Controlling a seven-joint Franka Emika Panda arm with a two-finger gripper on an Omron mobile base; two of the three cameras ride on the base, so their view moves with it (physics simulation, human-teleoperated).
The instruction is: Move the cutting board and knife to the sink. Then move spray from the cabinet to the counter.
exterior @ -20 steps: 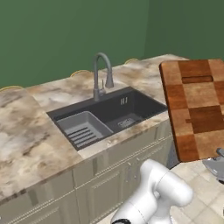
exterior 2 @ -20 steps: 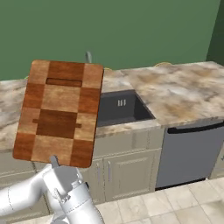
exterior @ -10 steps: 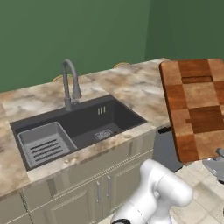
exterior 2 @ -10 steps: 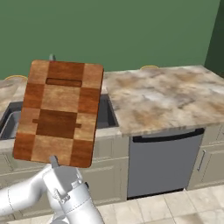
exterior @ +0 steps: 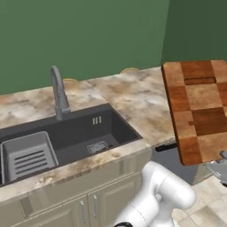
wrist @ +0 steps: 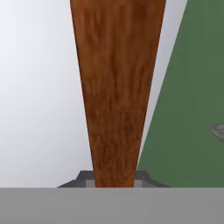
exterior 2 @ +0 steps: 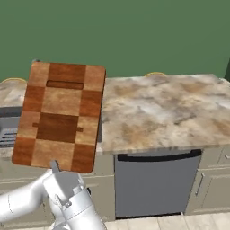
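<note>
So the claw [wrist: 114, 181] is clamped on the bottom edge of the cutting board [exterior 2: 60, 117], holding it upright in the air, well above the counter [exterior 2: 161, 112]. From the right base camera you get the whole checkered face: light and dark reddish-brown blocks, with a dark slot near the top edge, and the board tilts a touch so its top leans right. The white arm comes up right under its lower edge. From the left base camera the board sits at the right side of the picture (partly cut off by the frame), hanging out over the front edge of the counter and the dark appliance front below it. The sink [exterior: 66, 142] is well off to the board's left there, a dark grey basin sunk in the marbled top, with the tall grey faucet [exterior: 58, 93] standing behind it and the light grey ribbed basket [exterior: 27, 155] sitting in its left half. The hand camera just looks straight up the board's thin wooden edge, with the two dark tips pinching it on either side at the bottom. Green wall behind everything.
</note>
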